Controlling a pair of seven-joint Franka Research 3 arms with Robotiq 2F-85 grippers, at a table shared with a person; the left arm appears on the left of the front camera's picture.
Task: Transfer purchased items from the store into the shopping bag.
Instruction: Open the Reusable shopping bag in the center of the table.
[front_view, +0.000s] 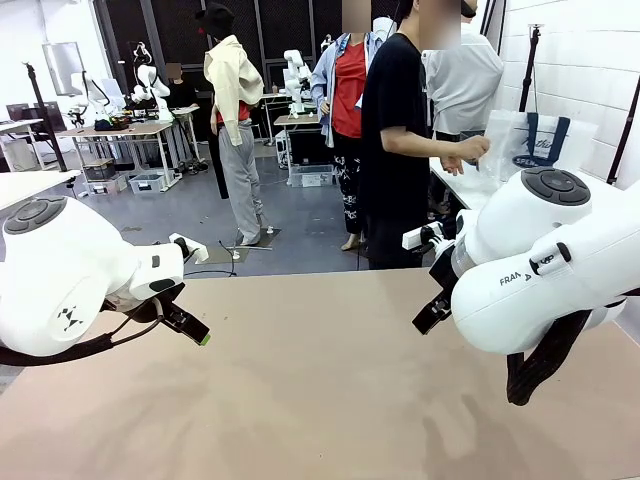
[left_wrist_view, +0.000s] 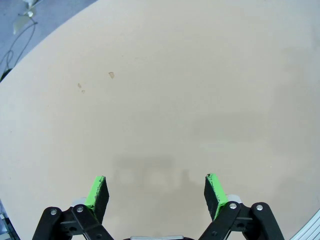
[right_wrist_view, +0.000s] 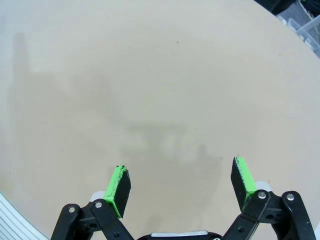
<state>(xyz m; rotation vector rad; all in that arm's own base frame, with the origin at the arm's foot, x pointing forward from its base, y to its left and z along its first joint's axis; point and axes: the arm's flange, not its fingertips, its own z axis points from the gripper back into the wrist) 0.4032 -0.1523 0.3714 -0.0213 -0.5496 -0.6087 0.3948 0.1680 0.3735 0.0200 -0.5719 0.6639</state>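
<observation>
The shopping bag, translucent with navy handles and lettering, stands upright on a side surface beyond the table's far right corner. A person in a black shirt has a hand at its left edge. The store and the purchased items are out of view. My left gripper hangs open above bare tan tabletop with nothing between its green pads; in the front view it sits low at the left. My right gripper is likewise open over bare table, at the right of the front view.
The person in black stands just past the table's far edge, right of centre. Two mannequins stand behind that person. The tan table stretches wide between my two arms. Small marks dot the surface below the left gripper.
</observation>
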